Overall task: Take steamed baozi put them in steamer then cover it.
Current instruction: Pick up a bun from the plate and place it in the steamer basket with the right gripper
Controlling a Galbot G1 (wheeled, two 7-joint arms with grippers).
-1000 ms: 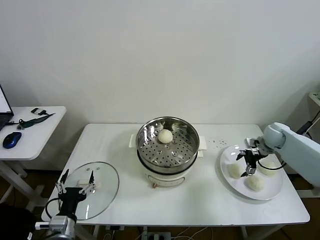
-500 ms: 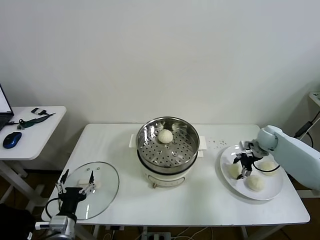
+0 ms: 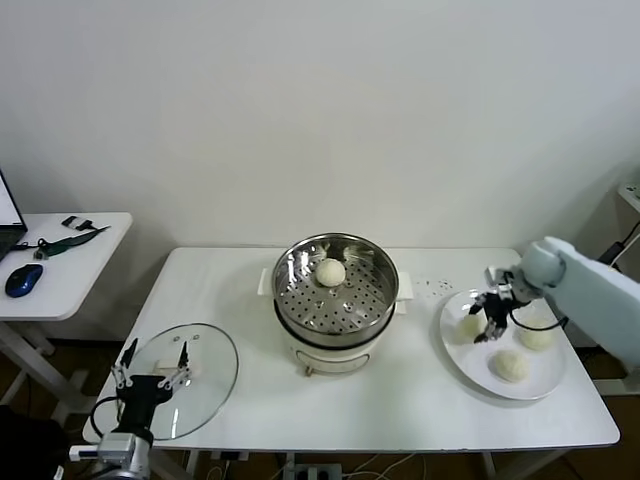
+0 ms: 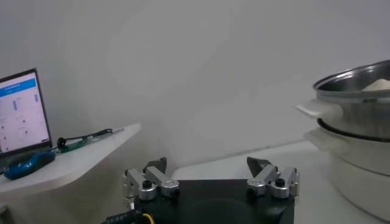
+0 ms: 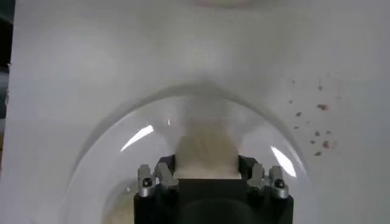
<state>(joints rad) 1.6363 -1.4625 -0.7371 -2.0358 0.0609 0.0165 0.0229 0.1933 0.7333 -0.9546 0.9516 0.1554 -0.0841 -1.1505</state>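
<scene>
Over the plate (image 3: 455,350), to the right of the steamer (image 3: 336,290), the right gripper (image 3: 489,322) is clamping a steamed baozi (image 5: 206,152); the wrist view shows cream dough filling the gap between its fingers. From the head view the bun looks just lifted off the plate's near-steamer edge, though I cannot tell for certain whether it has cleared the surface. Two more buns, one (image 3: 536,336) on the side away from the steamer and one (image 3: 509,365) toward the front of the bench (image 3: 420,400), are lying loose on the plate.

One bun (image 3: 331,271) is already sitting on the perforated floor at the back of the steamer, leaving the front free, likely for the rest.

Left of the steamer, at the bench's front corner, the glass lid (image 3: 205,370) is lying flat, parked clear of the pot so loading is unobstructed. The left gripper (image 3: 152,372) is waiting over its near edge with fingers spread wide and holding nothing, probably staged for the covering step.

Judgement: second of four transfers is under way; covering is not yet begun.
</scene>
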